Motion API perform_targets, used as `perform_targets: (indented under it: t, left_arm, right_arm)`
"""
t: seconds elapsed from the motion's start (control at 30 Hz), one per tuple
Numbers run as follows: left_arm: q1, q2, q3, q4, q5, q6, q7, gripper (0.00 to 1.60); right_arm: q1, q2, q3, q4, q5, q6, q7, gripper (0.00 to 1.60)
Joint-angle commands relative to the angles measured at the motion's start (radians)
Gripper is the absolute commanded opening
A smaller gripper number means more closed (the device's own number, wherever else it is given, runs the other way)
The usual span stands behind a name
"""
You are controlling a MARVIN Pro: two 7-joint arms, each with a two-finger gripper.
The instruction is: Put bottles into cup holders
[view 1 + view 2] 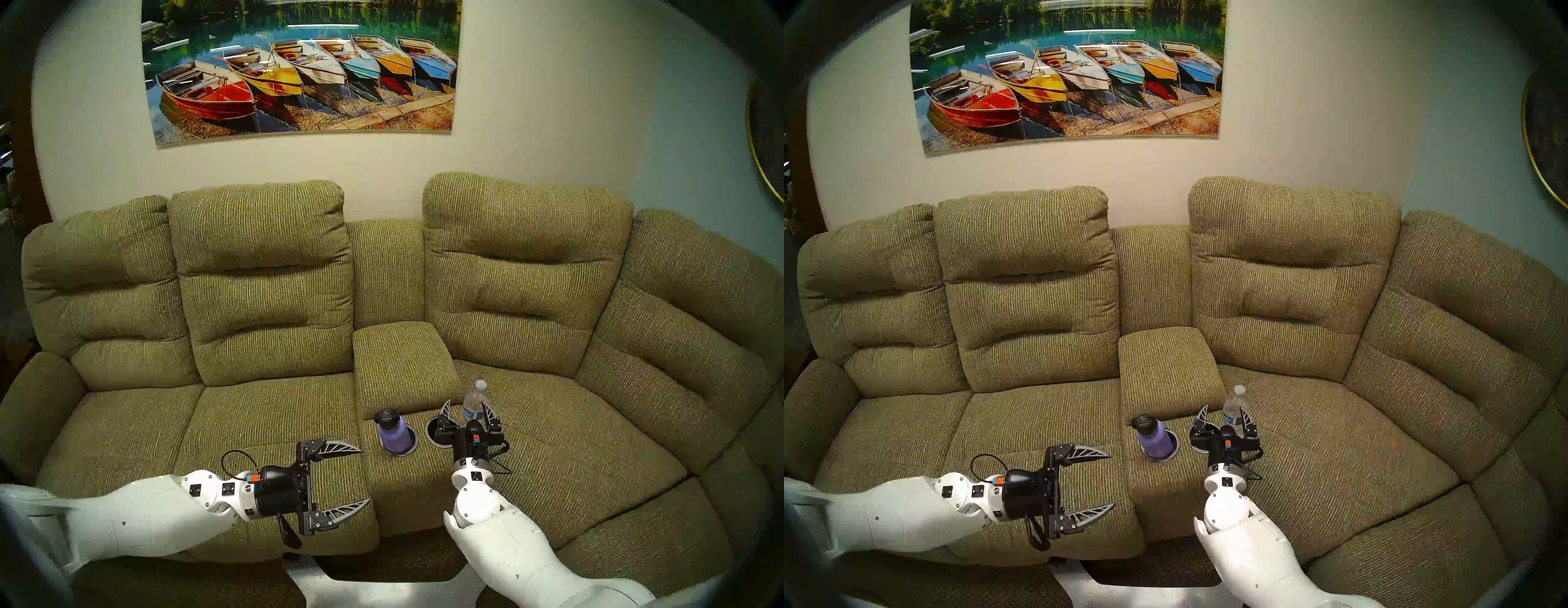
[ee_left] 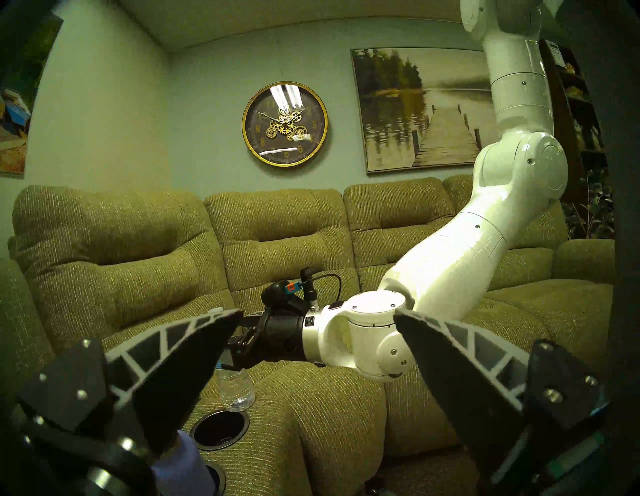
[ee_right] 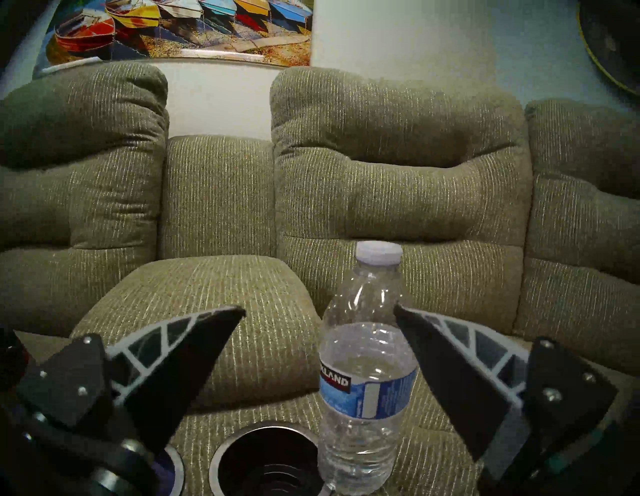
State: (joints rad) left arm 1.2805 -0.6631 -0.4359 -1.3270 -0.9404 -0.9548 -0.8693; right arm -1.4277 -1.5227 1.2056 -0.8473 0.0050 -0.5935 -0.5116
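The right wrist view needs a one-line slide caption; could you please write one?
Open right gripper approaches the upright water bottle, standing beside the empty cup holder.

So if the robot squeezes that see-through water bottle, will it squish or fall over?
Probably both, a little. The water bottle has thin, crinkly clear walls, so it may dent under the right gripper, whose jaws are open just short of it. It is tall, narrow and looks only part full, standing beside the empty cup holder, so a nudge could tip it.
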Motion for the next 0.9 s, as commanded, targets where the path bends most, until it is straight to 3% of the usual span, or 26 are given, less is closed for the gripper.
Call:
perform_targets:
  t: [0.0, 0.17, 0.57, 0.87]
  left_arm:
    - [0.019, 0.028, -0.024, -0.044, -0.003, -0.005, -0.023, 1.60]
    - [0.030, 0.031, -0.036, -0.050, -0.001, -0.005, -0.023, 1.60]
    - [0.037, 0.032, -0.042, -0.053, 0.005, -0.005, -0.015, 1.60]
    - [0.041, 0.032, -0.047, -0.054, 0.006, -0.005, -0.014, 1.60]
  right_arm:
    - [0.061, -0.041, 0.020, 0.036, -0.079, -0.081, -0.118, 1.60]
    - [0.116, -0.043, 0.026, 0.106, -0.117, -0.107, -0.181, 1.60]
    - [0.235, -0.060, 0.061, 0.185, -0.100, -0.045, -0.093, 1.60]
    - [0.325, -0.081, 0.102, 0.294, -0.079, 0.016, -0.059, 1.60]
